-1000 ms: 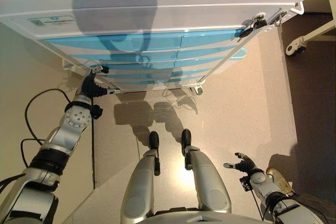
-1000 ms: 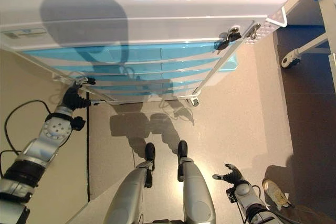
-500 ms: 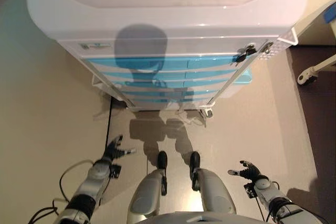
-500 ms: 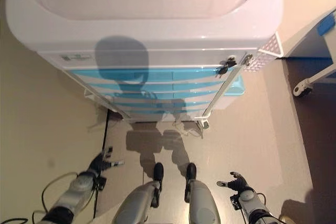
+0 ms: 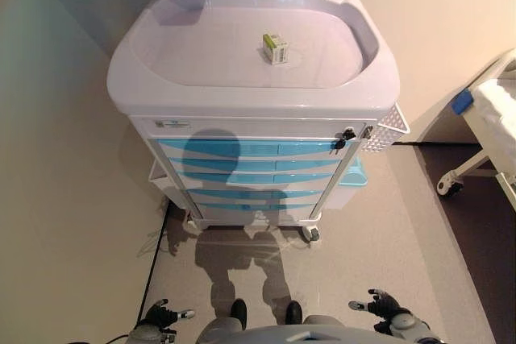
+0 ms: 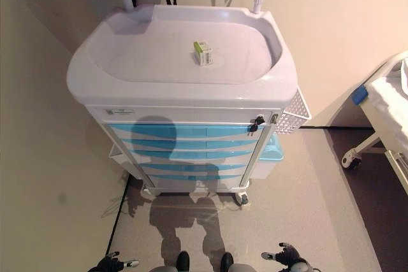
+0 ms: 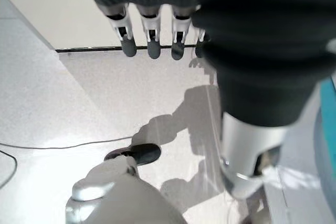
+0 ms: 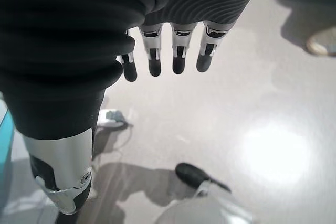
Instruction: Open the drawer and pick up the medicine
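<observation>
1. Left hand (image 5: 159,316) low at the near edge of the head views, over the pale speckled floor (image 5: 379,239); its wrist view shows the silver dark-tipped fingers (image 7: 152,40) hanging straight in a row, spread loose, holding nothing, touching nothing.
2. Right hand (image 5: 379,307) likewise low at the near edge on the other side; fingers (image 8: 176,56) straight and relaxed (thumb apart from them), empty, only floor past them.
3. Medicine: a small green-and-white box (image 5: 275,47) lies on the white moulded tray top (image 5: 201,46) of the white plastic trolley, roughly mid-top, a bit toward the back right, well apart from both hands.
4. Blue drawer fronts (image 5: 242,148) stacked down the trolley's front all sit flush, i.e. closed. Dark lock knob (image 5: 345,136) at the top right corner of the drawer stack.
5. Writing: a small label (image 5: 172,124) on the white strip above the top drawer; print too small to read. Print on the box also not legible.
6. Edges/room: raised rim runs all round the tray top. White perforated side basket (image 5: 385,128) hangs on the trolley's right. Open floor between hands and trolley front. White bed frame with a caster wheel (image 5: 448,186) off to the right, apart from the trolley. Beige wall (image 5: 64,159) close on the left.
</observation>
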Controlling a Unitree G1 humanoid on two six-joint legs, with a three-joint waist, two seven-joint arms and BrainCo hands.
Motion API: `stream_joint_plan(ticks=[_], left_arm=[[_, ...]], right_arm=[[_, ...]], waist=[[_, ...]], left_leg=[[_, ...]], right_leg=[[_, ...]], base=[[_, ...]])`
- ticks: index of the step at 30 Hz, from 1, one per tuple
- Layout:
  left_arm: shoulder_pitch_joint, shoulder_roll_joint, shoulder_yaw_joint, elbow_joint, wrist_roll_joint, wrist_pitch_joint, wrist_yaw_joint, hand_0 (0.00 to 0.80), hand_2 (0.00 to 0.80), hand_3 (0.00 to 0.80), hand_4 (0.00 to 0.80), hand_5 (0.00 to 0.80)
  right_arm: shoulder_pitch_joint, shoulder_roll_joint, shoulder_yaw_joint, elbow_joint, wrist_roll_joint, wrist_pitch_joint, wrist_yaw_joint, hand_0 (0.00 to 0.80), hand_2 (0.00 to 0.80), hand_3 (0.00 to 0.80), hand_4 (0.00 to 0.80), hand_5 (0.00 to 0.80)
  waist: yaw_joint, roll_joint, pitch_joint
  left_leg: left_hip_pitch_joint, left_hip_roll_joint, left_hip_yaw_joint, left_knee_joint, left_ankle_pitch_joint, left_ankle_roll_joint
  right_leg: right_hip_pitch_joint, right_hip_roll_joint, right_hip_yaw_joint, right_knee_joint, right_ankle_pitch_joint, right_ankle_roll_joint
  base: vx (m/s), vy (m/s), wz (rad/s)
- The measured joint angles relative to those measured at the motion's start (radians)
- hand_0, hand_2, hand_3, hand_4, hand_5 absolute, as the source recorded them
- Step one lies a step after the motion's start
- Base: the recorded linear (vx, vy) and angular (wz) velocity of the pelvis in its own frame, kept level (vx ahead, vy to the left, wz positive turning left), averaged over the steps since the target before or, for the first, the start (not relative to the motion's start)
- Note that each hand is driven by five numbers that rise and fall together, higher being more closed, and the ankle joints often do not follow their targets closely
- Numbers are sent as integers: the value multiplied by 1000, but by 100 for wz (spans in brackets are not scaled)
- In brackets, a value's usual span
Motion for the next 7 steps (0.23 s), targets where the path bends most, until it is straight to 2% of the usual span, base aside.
stream_joint_plan(ticks=[4, 7], left_arm=[[2, -23, -5, 24, -13, 2, -16, 0, 0, 0, 0, 0], [0, -16, -67, 24, 9, 2, -26, 0, 0, 0, 0, 0]], right_arm=[[14, 14, -6, 22, 51, 4, 24, 0, 0, 0, 0, 0], [18, 13, -6, 39, 52, 13, 37, 0, 0, 0, 0, 0]], waist=[[-1, 0, -22], [-2, 3, -28]], left_leg=[[28, 4, 0, -11, -3, -3], [54, 6, 1, -17, -4, -4]], right_leg=[[32, 5, 0, -24, 1, -4], [60, 8, 1, -36, 4, -5]], base=[[52, -11, 0], [25, 1, 0]])
